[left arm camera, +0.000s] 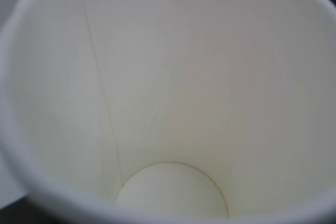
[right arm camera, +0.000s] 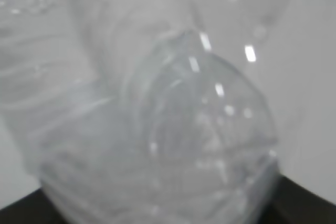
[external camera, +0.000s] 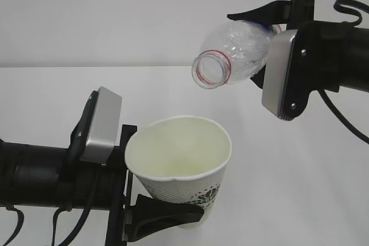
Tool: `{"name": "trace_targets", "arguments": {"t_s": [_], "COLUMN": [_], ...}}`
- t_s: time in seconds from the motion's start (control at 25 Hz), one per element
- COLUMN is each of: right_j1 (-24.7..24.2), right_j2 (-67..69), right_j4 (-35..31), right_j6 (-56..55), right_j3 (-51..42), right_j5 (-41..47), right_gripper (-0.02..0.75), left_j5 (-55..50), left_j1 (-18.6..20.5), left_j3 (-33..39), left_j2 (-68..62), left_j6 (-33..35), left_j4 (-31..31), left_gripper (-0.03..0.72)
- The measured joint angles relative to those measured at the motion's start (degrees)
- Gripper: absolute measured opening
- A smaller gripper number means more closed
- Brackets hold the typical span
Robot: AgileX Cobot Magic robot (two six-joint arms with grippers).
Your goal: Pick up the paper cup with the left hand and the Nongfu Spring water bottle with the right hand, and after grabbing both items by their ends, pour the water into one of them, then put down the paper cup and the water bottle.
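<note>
Looking at the exterior view, the biggest things are the two black arms: the left hand [external camera: 151, 197] comes in along the bottom left of the frame and the right hand [external camera: 266, 43] reaches in from the upper right, cable trailing off behind it. Left one has its black fingers clamped around the lower part of the paper cup [external camera: 180, 162], which sits lower centre, lifted and leaned so its mouth faces up and toward the camera. Right one is closed on the base end of the Nongfu Spring water bottle [external camera: 235, 53], which is tipped past level in the upper middle, open neck with the red ring pointing down and left, above the cup's rim and apart from it. So both grabs are done and this reads as the pouring step. Thing is, I can't spot any stream between neck and cup, and the left wrist view [left arm camera: 168, 77] looks straight down a cream interior to a bottom that seems dry, though a thin clear pool would be hard to tell. The right wrist view is just a blurry close-up of the clear ribbed plastic [right arm camera: 157, 145], and whether any liquid is in there I can't say. My guess for the next move: keep the neck lined up over the cup mouth and tilt a touch more if anything's left to pour, otherwise level both out and set them down on the white table [external camera: 300, 200].
</note>
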State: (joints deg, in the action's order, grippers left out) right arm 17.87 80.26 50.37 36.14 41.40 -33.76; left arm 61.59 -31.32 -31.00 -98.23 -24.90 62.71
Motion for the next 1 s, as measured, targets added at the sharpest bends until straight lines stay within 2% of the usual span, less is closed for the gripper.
{"name": "trace_targets", "arguments": {"t_s": [1.0], "right_j1": [0.0], "right_j2": [0.0], "right_j4": [-1.9], "right_j6": [5.1], "right_j3": [1.4], "right_j5": [-1.5], "right_gripper": [0.448], "left_j5": [0.0], "left_j1": [0.0], "left_j3": [0.0], "left_j2": [0.0], "left_j6": [0.0], "left_j4": [-1.7], "left_gripper": [0.498]}}
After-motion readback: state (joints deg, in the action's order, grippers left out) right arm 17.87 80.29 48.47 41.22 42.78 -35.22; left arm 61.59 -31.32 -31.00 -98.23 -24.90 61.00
